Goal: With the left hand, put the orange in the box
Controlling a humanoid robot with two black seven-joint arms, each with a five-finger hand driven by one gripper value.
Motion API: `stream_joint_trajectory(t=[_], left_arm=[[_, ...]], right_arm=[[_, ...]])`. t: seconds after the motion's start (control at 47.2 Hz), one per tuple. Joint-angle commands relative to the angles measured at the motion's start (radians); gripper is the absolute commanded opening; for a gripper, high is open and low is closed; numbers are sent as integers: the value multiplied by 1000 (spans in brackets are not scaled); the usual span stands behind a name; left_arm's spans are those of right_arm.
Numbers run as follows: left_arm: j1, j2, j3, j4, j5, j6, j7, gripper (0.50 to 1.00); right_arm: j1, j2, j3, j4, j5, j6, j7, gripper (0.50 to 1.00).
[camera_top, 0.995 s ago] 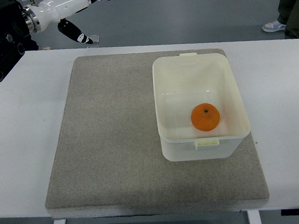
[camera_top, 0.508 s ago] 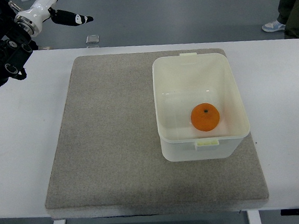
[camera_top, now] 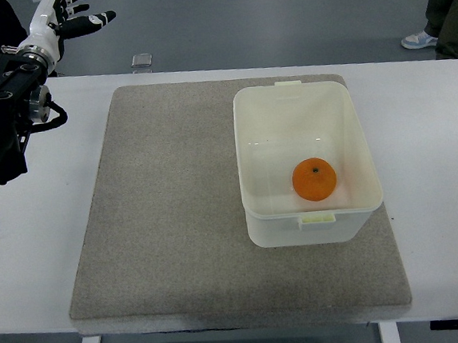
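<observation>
Orange (camera_top: 315, 179) sits on the floor of the white box (camera_top: 301, 101), toward its near wall, so we judge placement done; nothing left but parking the arm. Left hand (camera_top: 67, 15) is beyond the box's far-left corner, well apart from it, past the worktop (camera_top: 435, 145) edge, fingers spread, holding nothing. Right hand not visible.
</observation>
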Motion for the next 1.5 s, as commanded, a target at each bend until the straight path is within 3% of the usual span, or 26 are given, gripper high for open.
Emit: stream_joint_trajectory(t=[0.0, 0.085, 0.466, 0.868, 0.953, 1.08, 1.165, 1.483], left_arm=[[17, -3, 0, 1, -64, -20, -12, 825], [47, -21, -4, 4, -83, -35, -32, 801], [67, -43, -185, 18, -100, -37, -49, 821], [67, -70, -284, 18, -158, -21, -13, 806], [67, -73, -281, 18, -163, -18, -13, 825], [67, -77, -282, 15, -164, -17, -35, 917], [68, -78, -287, 12, -167, -17, -41, 951], [71, -81, -319, 12, -192, -5, -21, 992]], right_arm=[[0, 0, 0, 0, 0, 0, 0, 944], [0, 0, 0, 0, 0, 0, 0, 944], [0, 0, 0, 0, 0, 0, 0, 944], [0, 0, 0, 0, 0, 0, 0, 944], [0, 0, 0, -1, 0, 0, 0, 944], [0, 0, 0, 0, -2, 0, 0, 944], [0, 0, 0, 0, 0, 0, 0, 944], [0, 0, 0, 0, 0, 0, 0, 944]])
